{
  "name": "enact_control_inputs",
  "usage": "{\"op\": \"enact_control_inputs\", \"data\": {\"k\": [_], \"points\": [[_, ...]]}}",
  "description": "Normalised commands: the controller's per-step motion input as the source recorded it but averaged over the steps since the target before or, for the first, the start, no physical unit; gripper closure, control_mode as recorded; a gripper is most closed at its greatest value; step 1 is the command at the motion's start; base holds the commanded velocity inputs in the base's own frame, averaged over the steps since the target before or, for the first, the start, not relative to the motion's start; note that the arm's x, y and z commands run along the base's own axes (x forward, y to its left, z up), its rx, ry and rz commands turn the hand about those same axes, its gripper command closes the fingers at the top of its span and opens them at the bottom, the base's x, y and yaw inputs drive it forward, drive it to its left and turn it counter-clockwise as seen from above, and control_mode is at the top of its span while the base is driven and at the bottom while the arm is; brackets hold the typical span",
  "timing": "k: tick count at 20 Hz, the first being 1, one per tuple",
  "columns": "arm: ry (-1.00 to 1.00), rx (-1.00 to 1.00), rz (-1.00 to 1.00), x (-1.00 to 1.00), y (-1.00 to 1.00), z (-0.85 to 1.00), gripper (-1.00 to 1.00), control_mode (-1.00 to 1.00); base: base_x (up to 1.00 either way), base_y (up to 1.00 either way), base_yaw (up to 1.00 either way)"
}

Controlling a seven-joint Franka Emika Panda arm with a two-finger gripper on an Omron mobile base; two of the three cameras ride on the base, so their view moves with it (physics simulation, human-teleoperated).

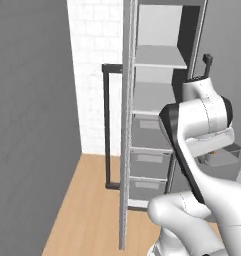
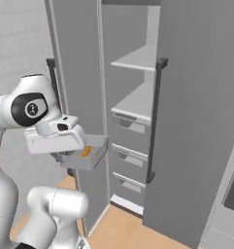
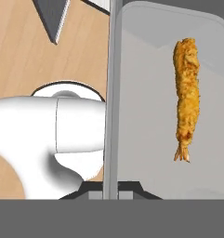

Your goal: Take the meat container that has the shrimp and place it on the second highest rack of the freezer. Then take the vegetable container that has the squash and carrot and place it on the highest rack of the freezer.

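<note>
i am on the first step: carrying the meat container [image 2: 84, 156] to the freezer [image 2: 138, 97]. the gripper [image 3: 111, 188] is pinched tight on the tray's thin side wall, and in the hand view that wall runs straight up from between the two tips. the shrimp [image 3: 187, 97] lies flat inside the tray, long and orange, well away from the wall i am holding.

from the right base view the tray hangs in the air under the white hand, just in front of the open freezer, low down, about level with the top drawers [image 2: 130, 125]. it sits a little tipped but the shrimp is not sliding as far as i can tell.

the second highest rack [image 2: 135, 103] is above the tray, and the highest rack [image 2: 138, 59] is above that one. both look bare.

next i think i need to lift the tray up past the drawers, turn it toward the opening, and push it in flat over the second rack. i must keep it level so the shrimp stays in, and watch the dark bar handle [image 2: 155, 121] on the door beside it.
</note>
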Motion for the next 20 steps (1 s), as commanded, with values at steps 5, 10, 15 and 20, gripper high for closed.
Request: {"op": "enact_control_inputs", "data": {"k": [5,10,15,20], "points": [[0.00,0.00,0.00,0.00,0.00,0.00,1.00,1.00,0.65,0.36,-0.44],[0.00,0.00,0.00,0.00,0.00,0.00,1.00,1.00,0.65,0.34,-0.43],[0.00,0.00,0.00,0.00,0.00,0.00,1.00,1.00,0.67,0.24,-0.38],[0.00,0.00,0.00,0.00,0.00,0.00,1.00,1.00,0.60,0.00,-0.24]]}}
